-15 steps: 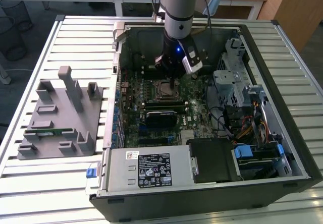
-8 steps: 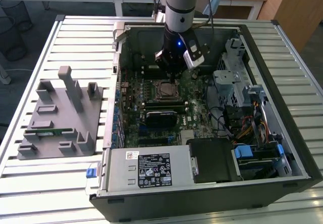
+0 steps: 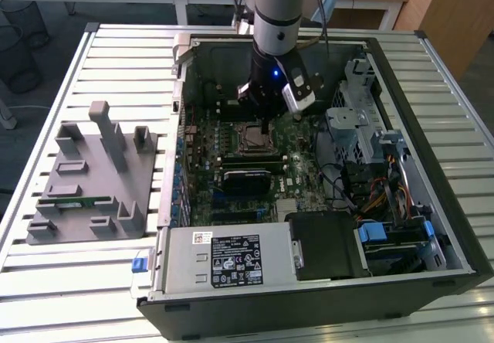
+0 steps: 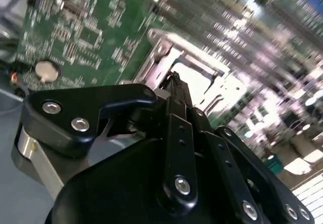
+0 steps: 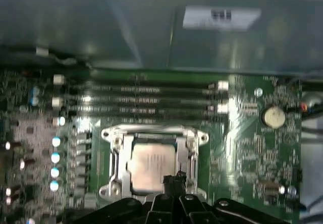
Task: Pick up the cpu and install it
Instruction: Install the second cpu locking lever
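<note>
The cpu (image 5: 150, 164), a silvery square chip, lies flat inside the metal socket frame (image 5: 113, 156) on the green motherboard (image 5: 252, 143). In the second wrist view the cpu (image 4: 198, 81) shows as a pale patch just beyond the fingertips. My gripper (image 5: 174, 177) hovers over the chip's edge, its black fingers (image 4: 177, 128) pressed together into one tip with nothing between them. In the exterior view the gripper (image 3: 265, 125) reaches down into the open computer case, right above the socket (image 3: 253, 137).
The computer case (image 3: 432, 165) lies open on a slatted table (image 3: 100, 281), with cables and drive bays along the exterior view's right. A grey fixture (image 3: 89, 177) holding a green memory stick (image 3: 75, 202) stands at the exterior view's left. Memory slots (image 5: 141, 100) run beside the socket.
</note>
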